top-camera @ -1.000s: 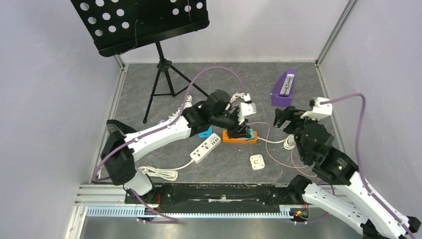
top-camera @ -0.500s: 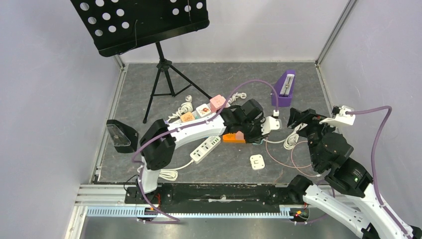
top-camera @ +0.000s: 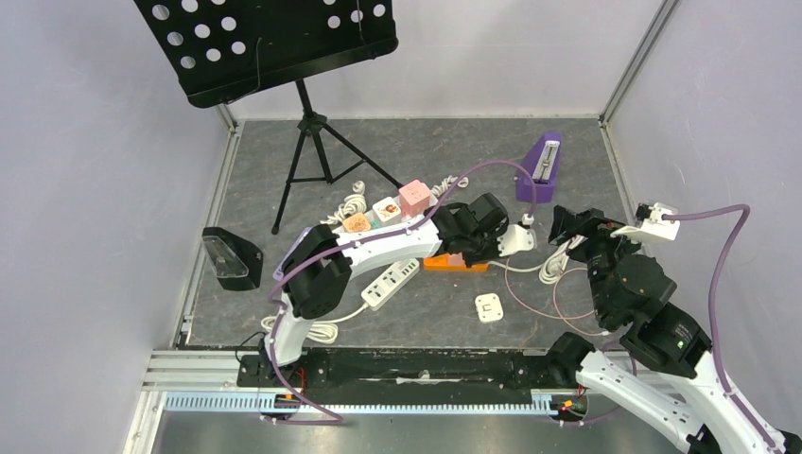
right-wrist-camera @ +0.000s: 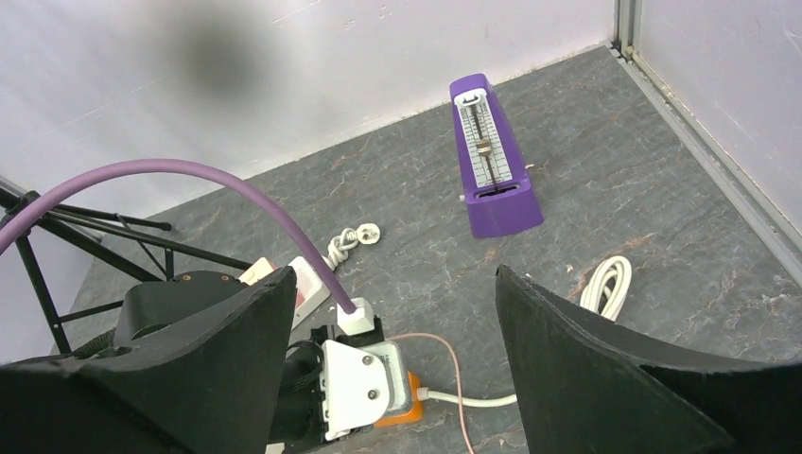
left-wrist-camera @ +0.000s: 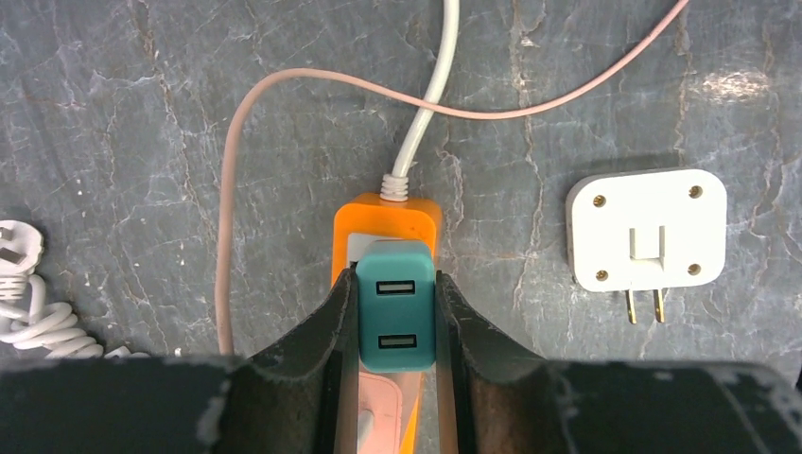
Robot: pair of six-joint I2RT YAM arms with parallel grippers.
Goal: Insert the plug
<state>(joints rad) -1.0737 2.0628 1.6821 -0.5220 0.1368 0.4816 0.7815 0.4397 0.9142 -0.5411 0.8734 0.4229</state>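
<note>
In the left wrist view my left gripper [left-wrist-camera: 395, 284] is shut on a teal two-port USB plug [left-wrist-camera: 397, 322]. It holds the plug upright over the cord end of the orange power strip [left-wrist-camera: 386, 216]; I cannot tell whether the plug is seated. In the top view the left gripper [top-camera: 480, 248] hides the plug and sits over the right end of the strip [top-camera: 437, 264]. My right gripper [top-camera: 570, 227] is open, empty and raised to the right of the strip. Its wrist view [right-wrist-camera: 394, 274] looks down on the left wrist and the strip's orange end [right-wrist-camera: 402, 411].
A white flat adapter [top-camera: 489, 307] lies in front of the strip. A white power strip [top-camera: 390, 281], coloured cube sockets [top-camera: 386, 208], a coiled white cable [top-camera: 551, 270], a thin pink wire [left-wrist-camera: 227, 236], a purple metronome [top-camera: 539, 170], a music stand [top-camera: 307, 123] and a black device [top-camera: 232, 257] surround it.
My left arm has come down, its gripper still over the strip's right end. The teal plug is still in my left gripper. My right gripper has drawn back to the right.
</note>
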